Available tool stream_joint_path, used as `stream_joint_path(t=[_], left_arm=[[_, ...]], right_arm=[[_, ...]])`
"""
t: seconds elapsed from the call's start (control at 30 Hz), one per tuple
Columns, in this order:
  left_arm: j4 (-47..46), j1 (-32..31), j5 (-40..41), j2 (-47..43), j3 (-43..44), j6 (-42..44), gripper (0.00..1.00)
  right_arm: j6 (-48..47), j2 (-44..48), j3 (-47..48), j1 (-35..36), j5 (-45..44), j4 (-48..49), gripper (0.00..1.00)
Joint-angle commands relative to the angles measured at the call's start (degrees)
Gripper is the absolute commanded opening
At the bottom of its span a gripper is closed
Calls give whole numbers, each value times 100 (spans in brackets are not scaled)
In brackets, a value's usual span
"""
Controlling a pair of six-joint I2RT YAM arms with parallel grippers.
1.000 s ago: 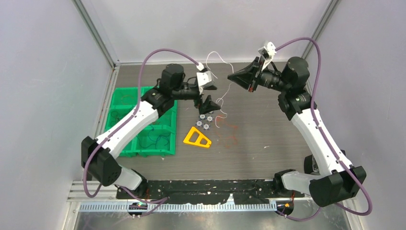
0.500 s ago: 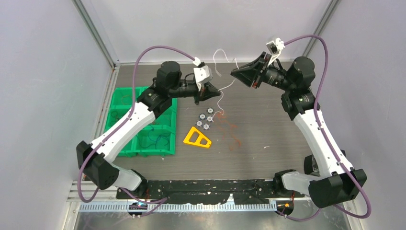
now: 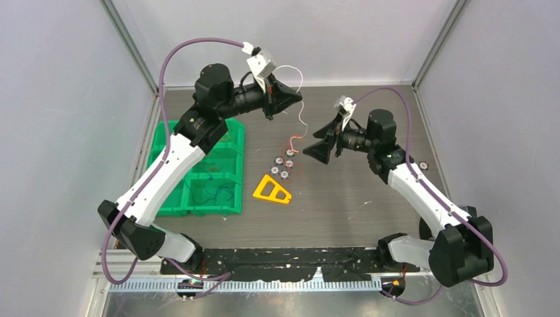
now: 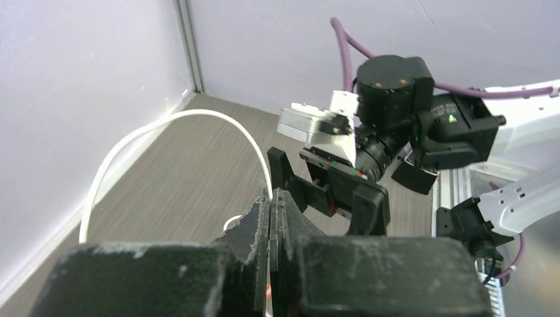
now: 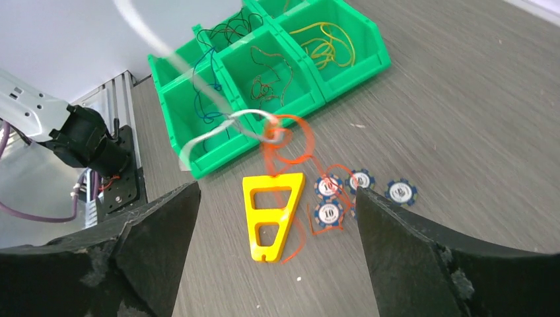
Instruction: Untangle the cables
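Note:
My left gripper (image 3: 292,99) is raised over the back of the table, shut on a white cable (image 3: 304,116). In the left wrist view its jaws (image 4: 272,197) are pressed together and the white cable (image 4: 165,123) loops out to the left. This cable hangs down to an orange cable (image 3: 294,140) knotted to its lower end. In the right wrist view the white strand (image 5: 212,135) meets the orange tangle (image 5: 289,140), whose strands trail down by the chips. My right gripper (image 3: 311,142) stands open just right of the knot, with nothing between its fingers (image 5: 277,191).
Green bins (image 3: 170,173) at the left hold sorted cables: yellow (image 5: 328,43), dark red (image 5: 264,78) and blue-black (image 5: 210,79). A yellow triangular plastic piece (image 3: 271,190) and several poker chips (image 3: 282,168) lie mid-table. One more chip (image 3: 422,165) lies at the right.
My left gripper shut on the white cable and rose up with it. My right gripper let go, opened wide and dropped toward the middle of the table.

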State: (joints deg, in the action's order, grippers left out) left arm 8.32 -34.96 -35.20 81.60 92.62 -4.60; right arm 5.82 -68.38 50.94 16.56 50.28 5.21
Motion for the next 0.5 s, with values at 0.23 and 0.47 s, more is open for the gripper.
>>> stream_joint_path(t=[0.23, 0.47], left_arm=[[-795, 270, 117, 90, 450, -1552, 0], [-1112, 452, -280, 69, 709, -1981, 0]], right_arm=[[-245, -793, -475, 1207, -1532, 2626, 90], [-758, -1503, -409, 1271, -2370, 3086, 76]])
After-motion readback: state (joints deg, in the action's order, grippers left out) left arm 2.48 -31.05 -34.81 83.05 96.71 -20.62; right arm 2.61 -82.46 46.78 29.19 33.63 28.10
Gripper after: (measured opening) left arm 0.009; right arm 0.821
